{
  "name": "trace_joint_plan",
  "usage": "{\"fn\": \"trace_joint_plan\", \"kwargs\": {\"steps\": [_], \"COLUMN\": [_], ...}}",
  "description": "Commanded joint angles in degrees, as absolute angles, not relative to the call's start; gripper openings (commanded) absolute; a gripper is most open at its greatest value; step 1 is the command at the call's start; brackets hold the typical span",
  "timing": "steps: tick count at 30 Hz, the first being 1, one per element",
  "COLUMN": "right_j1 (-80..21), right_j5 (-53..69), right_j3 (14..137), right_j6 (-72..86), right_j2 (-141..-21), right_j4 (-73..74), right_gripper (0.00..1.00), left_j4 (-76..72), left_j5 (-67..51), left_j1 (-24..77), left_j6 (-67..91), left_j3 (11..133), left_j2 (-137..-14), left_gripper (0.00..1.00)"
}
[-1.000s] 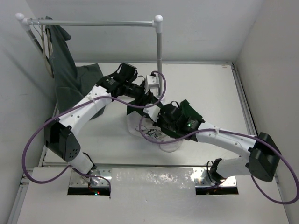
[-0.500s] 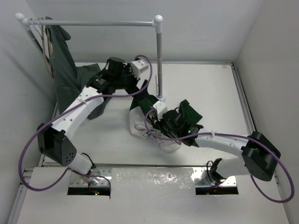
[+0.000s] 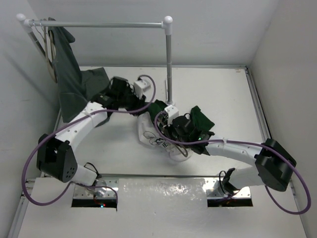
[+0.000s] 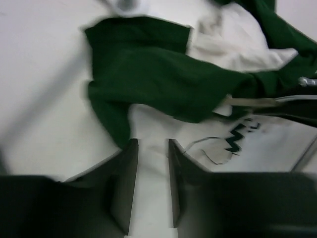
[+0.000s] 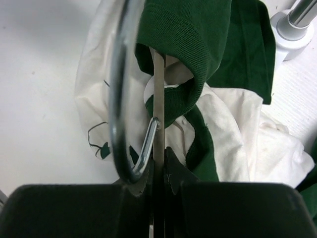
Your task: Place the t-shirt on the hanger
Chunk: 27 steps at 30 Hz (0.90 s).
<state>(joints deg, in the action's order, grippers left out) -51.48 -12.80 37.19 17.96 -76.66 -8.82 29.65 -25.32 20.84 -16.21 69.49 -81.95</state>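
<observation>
Nearest your side of the table [image 3: 223, 89], your right gripper [image 5: 157, 191] has its fingers pressed together on the hanger [image 5: 157, 89], pinching its thin bar just beside the metal hook [image 5: 120, 99], which curves up on the left in the wrist view. Beyond those fingers the bar runs forward under a ribbed dark green fold of the t-shirt [image 3: 148, 135], which drapes over it. The t-shirt lies crumpled on the table mid-way back, its white printed panel toward the left and more green cloth bunched to the right. Just behind it, your left gripper [image 4: 148, 181] hovers over the white panel with its fingers a narrow gap apart and nothing between them, a green sleeve just ahead. Farther back stands the rack pole [image 3: 169, 64], its base close to the t-shirt. A grey-green garment [image 3: 69, 79] hangs at the far left.
</observation>
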Motion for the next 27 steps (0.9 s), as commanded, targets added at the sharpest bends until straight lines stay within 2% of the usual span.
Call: {"fn": "trace_joint_plan", "kwargs": {"steps": [1,4,6,10,14,18,23,25,27], "right_j1": [-51.3,-51.3,-51.3,-51.3,-51.3,-51.3,-51.4,-51.3,-51.3], "right_j5": [-11.9,-11.7,-11.8,-11.2,-10.5,-10.3,-9.8,-9.2,-8.7], "right_j3": [41.0,41.7,42.1,42.5,43.2,43.6,44.3,44.5,45.1], "right_j6": [21.4,21.7,21.7,21.8,22.3,23.0,23.6,23.7,23.8], "right_j2": [-77.1,-77.7,-78.0,-78.4,-79.0,-79.2,-79.6,-79.9,-80.2], "right_j4": [-10.9,-9.8,-9.4,-9.8,-9.7,-9.6,-9.7,-10.0,-9.8], "right_gripper": [0.0,0.0,0.0,0.0,0.0,0.0,0.0,0.0,0.0], "left_j4": [27.4,25.7,25.5,20.9,17.4,17.1,15.2,14.0,12.5], "left_j5": [-24.4,-26.3,-27.4,-25.4,-20.4,-25.8,-25.0,-23.6,-23.5], "left_j1": [27.0,28.1,28.1,28.5,28.6,28.7,29.3,29.3,29.3], "left_j6": [-21.4,-23.7,-26.1,-24.0,-19.1,-17.8,-17.8,-16.8,-15.6], "left_j3": [64.4,61.0,59.2,58.2,60.5,60.4,58.9,59.3,60.1], "left_j2": [-78.4,-76.9,-77.3,-78.6,-81.9,-83.3,-84.4,-85.7,-86.4], "left_gripper": [0.33,0.47,0.52,0.56,0.57,0.57,0.57,0.54,0.45]}}
